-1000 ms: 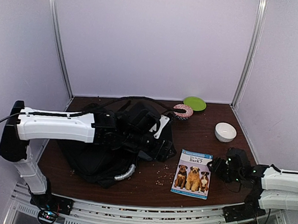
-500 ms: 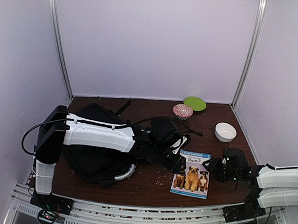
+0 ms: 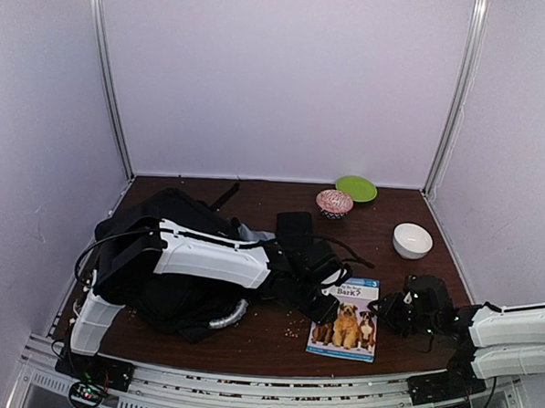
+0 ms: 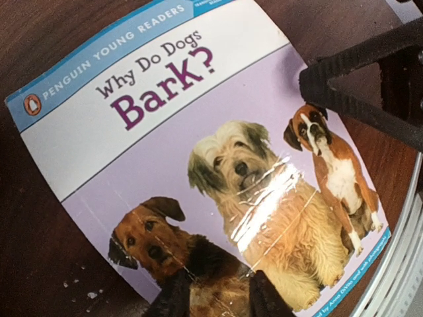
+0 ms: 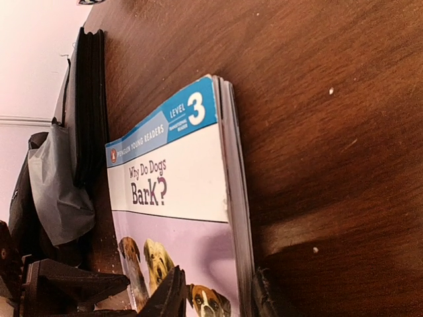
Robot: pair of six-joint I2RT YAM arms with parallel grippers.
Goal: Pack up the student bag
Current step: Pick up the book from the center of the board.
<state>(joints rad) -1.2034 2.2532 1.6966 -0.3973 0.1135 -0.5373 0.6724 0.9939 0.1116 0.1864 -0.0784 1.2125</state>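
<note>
The student bag (image 3: 163, 290), black with a silvery-grey handle (image 3: 228, 314), lies at the table's left under my left arm. A book, "Why Do Dogs Bark?" (image 3: 346, 318) (image 4: 198, 132) (image 5: 172, 198), lies flat right of it. My left gripper (image 3: 326, 309) (image 4: 218, 300) is low over the cover's near-left corner, its fingers a little apart with nothing between them. My right gripper (image 3: 383, 312) (image 5: 215, 297) straddles the book's right edge. One of its fingers is over the cover and the other on the table, with a gap between them.
The bag's black flap (image 3: 294, 225) and grey side pocket sit behind the book. A pink patterned bowl (image 3: 334, 202), a green plate (image 3: 356, 187) and a white bowl (image 3: 412, 240) stand at the back right. Crumbs (image 3: 293, 329) dot the wood.
My left arm swung off the bag, rightward and down onto the book. My right gripper crept left to the book's edge. Both pairs of jaws narrowed, and the book slid slightly left.
</note>
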